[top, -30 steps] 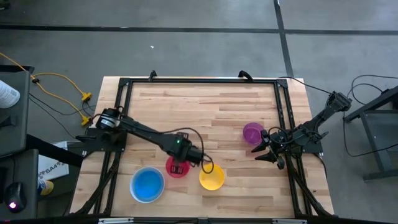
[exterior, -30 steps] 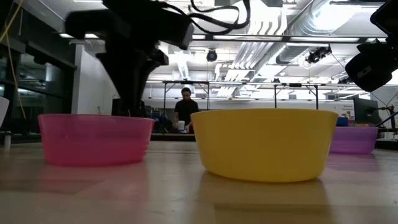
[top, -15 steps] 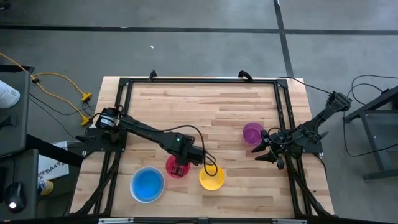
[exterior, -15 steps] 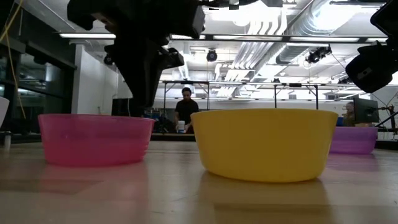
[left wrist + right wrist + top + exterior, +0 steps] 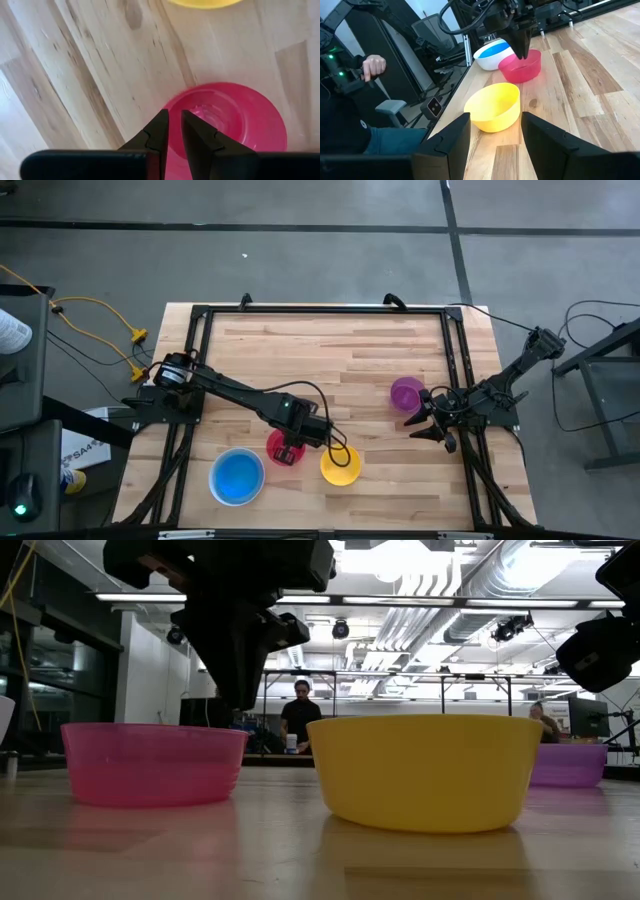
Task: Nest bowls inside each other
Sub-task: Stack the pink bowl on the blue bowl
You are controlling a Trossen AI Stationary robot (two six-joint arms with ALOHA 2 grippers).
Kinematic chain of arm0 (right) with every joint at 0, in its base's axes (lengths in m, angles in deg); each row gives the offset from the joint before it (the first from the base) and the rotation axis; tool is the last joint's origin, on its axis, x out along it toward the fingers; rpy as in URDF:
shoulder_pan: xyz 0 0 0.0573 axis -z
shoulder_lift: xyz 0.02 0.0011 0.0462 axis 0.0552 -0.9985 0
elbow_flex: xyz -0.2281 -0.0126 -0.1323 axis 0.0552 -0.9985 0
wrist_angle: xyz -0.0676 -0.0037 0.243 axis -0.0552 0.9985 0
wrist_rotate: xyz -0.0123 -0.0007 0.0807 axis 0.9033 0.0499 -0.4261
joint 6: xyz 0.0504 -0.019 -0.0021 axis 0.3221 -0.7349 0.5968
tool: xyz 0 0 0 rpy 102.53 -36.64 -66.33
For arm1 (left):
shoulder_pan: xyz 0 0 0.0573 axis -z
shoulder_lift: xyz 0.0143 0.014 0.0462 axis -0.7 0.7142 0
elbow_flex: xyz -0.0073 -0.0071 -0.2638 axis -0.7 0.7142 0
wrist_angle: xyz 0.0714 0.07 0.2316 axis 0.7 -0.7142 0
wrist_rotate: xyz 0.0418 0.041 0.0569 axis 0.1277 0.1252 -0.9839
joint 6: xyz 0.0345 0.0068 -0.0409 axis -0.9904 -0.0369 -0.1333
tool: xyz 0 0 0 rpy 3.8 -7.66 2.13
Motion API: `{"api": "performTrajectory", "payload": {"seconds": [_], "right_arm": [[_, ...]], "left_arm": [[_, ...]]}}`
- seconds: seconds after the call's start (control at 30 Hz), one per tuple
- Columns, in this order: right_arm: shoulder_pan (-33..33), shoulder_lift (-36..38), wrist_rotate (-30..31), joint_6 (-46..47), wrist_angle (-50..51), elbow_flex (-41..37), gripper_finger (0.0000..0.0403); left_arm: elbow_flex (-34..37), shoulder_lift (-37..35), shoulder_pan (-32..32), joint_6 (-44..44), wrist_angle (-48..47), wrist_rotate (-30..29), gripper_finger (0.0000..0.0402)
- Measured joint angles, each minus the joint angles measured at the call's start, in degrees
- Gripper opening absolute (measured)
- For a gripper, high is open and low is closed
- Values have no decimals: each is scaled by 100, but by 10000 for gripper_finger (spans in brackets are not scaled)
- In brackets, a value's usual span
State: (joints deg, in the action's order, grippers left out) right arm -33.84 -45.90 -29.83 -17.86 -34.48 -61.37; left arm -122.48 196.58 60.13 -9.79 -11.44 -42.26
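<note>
**A:** White with blue inside: from the right wrist view I read the blue bowl point(image 5: 237, 476) as already sitting in the white bowl point(image 5: 485, 59), near the front left of the table. From above I only see blue with a pale rim, so I take that pair as nested.

**B:** And the rest?

**A:** Three singles left, by my judgement. The red bowl point(image 5: 284, 448) sits just right of that pair, the yellow bowl point(image 5: 340, 465) just right of the red one, and the purple bowl point(image 5: 406, 392) stands well apart, farther back toward the right.

**B:** Where are your arms?

**A:** My left gripper point(image 5: 172, 129) hangs over the red bowl's far right rim, fingers drawn close with only a thin gap, pinching nothing that I can see. My right gripper point(image 5: 427, 420) waits just beside the purple bowl, fingers spread.

**B:** Anything unclear?

**A:** Whether the left fingertips touch the red rim; I can't tell. The low view cuts off the left arm above.
</note>
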Motion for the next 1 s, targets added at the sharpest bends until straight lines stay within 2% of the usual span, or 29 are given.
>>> {"api": "performTrajectory", "payload": {"seconds": [0.4, 1.0], "right_arm": [[-1, 0, -2, 49, 0, 0, 169], [-1, 0, 0, 66, -4, 2, 169]], "left_arm": [[405, 0, -35, -59, 199, -9, 51], [417, 0, -198, -384, 180, -301, 51]]}}
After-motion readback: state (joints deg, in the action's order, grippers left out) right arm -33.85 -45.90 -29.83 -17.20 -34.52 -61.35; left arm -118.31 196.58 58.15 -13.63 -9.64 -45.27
